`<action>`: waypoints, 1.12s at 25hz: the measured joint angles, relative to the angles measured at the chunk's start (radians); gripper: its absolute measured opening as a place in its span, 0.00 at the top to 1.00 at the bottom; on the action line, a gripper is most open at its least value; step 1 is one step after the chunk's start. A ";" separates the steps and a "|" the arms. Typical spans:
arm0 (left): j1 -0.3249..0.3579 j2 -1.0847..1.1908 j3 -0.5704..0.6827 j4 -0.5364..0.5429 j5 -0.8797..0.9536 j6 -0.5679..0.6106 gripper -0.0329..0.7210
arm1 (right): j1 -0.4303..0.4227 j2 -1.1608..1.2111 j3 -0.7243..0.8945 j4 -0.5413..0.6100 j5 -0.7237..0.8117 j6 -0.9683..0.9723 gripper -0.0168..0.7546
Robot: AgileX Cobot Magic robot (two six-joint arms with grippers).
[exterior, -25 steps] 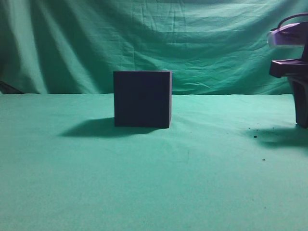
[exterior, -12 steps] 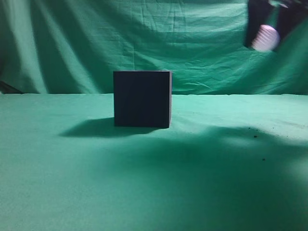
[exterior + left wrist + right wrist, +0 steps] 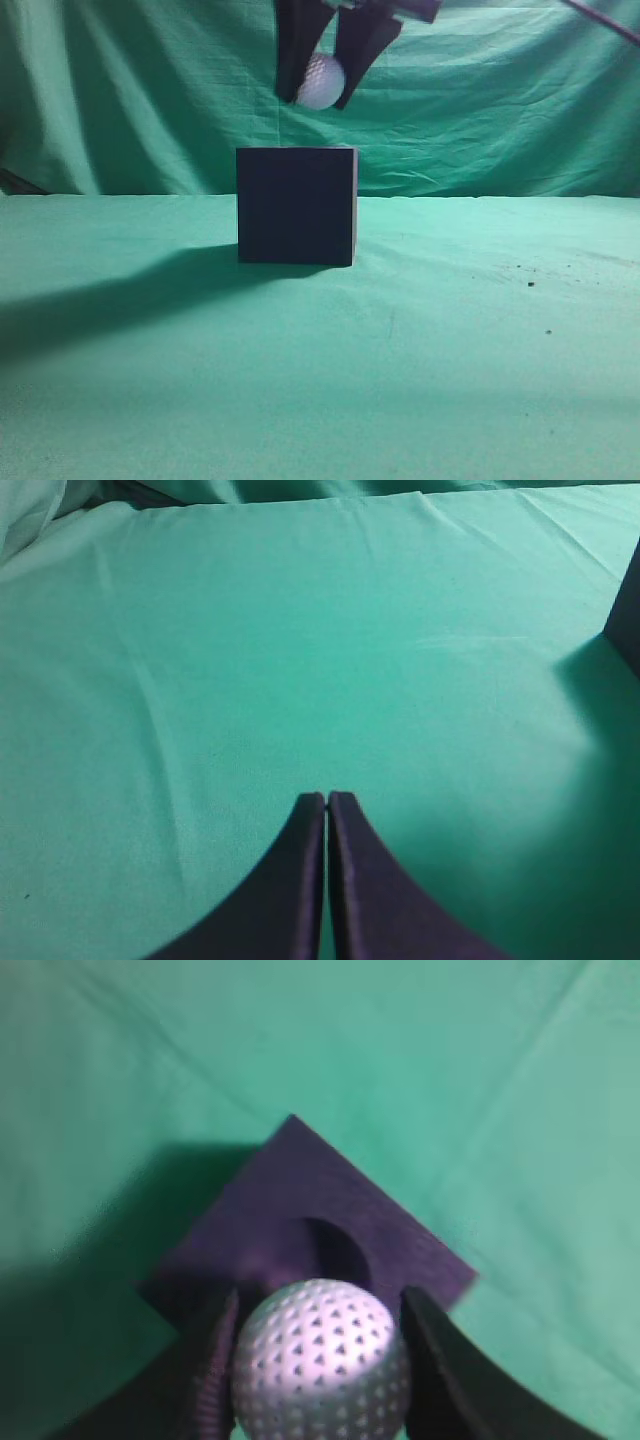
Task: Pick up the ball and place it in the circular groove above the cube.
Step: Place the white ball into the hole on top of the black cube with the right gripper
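A wrinkled green cloth table cover (image 3: pixel 420 380) spreads under a matte, dark navy cube (image 3: pixel 296 205) with a round groove (image 3: pixel 335 1250) in its top face. Above the cube, at its twelve o'clock, the right gripper (image 3: pixel 322 82) pinches the small white dimpled ball (image 3: pixel 320 1360) between its black fingers (image 3: pixel 210 1370). The left gripper (image 3: pixel 327 805) hangs over bare cloth, its fingers pressed together.

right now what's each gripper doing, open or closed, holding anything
Left gripper: closed, empty, over the green cloth.
Right gripper: closed on the ball, above the cube.
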 joint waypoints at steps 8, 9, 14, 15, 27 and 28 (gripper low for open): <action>0.000 0.000 0.000 0.000 0.000 0.000 0.96 | 0.025 0.075 -0.046 -0.011 0.006 -0.002 0.57; 0.000 0.000 0.000 0.000 0.000 0.000 0.96 | 0.025 0.075 -0.046 -0.014 0.007 -0.002 0.57; 0.000 0.000 0.000 0.000 0.000 0.000 0.96 | 0.025 0.075 -0.047 -0.026 0.007 -0.004 0.33; 0.000 0.000 0.000 0.000 0.000 0.000 0.96 | 0.025 0.075 -0.047 -0.026 0.007 -0.009 0.29; 0.000 0.000 0.000 0.000 0.000 0.000 0.96 | 0.025 -0.010 -0.129 -0.094 0.206 0.057 0.89; 0.000 0.000 0.000 0.000 0.000 0.000 0.96 | 0.025 -0.032 -0.129 -0.123 0.233 0.088 0.93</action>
